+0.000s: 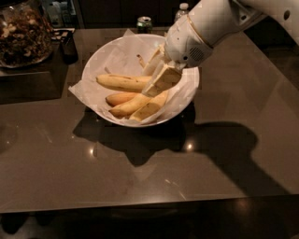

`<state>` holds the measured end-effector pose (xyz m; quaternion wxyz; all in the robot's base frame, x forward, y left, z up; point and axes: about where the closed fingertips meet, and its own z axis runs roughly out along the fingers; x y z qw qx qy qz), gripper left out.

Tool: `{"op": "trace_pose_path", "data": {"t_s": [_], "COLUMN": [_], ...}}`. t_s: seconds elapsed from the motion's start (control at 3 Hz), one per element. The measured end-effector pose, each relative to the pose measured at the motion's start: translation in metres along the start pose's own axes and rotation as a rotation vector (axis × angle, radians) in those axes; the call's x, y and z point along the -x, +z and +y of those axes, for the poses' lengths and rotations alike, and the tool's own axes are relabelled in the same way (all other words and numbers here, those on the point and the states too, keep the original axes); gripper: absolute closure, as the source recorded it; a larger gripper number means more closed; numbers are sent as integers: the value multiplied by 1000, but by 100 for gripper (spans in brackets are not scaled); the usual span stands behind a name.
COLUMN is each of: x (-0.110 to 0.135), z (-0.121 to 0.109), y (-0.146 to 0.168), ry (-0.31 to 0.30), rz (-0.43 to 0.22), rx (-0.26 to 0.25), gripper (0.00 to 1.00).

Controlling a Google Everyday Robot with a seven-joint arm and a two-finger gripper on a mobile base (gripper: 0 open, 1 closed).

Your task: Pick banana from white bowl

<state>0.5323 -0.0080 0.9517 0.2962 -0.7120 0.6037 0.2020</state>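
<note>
The wide white bowl [96,58], lined with crinkled white paper, stands at the middle of the dark table and holds several yellow bananas. My gripper [156,83] reaches down into the bowl from the upper right. It is shut on the right end of the topmost banana [122,82], which lies nearly level and sits a little above the others. Three more bananas [133,105] lie below it near the bowl's front. The gripper's pale fingers [164,79] hide the held banana's right end.
A glass jar of nuts [23,32] stands at the back left, with a dark object [69,46] beside it. A green can [144,23] and a bottle [183,9] stand behind the bowl. The table's front edge [140,205] runs across the bottom.
</note>
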Motion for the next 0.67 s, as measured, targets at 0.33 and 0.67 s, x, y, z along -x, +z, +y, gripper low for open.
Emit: {"op": "trace_pose_path", "data": {"t_s": [0.33,0.67], "x": [19,31], "z": [32,73], "y": [-35,-66], "ry": [-48,-62], "rz": [-53,-69], "rx": [-37,-101], "gripper": [100,100]}}
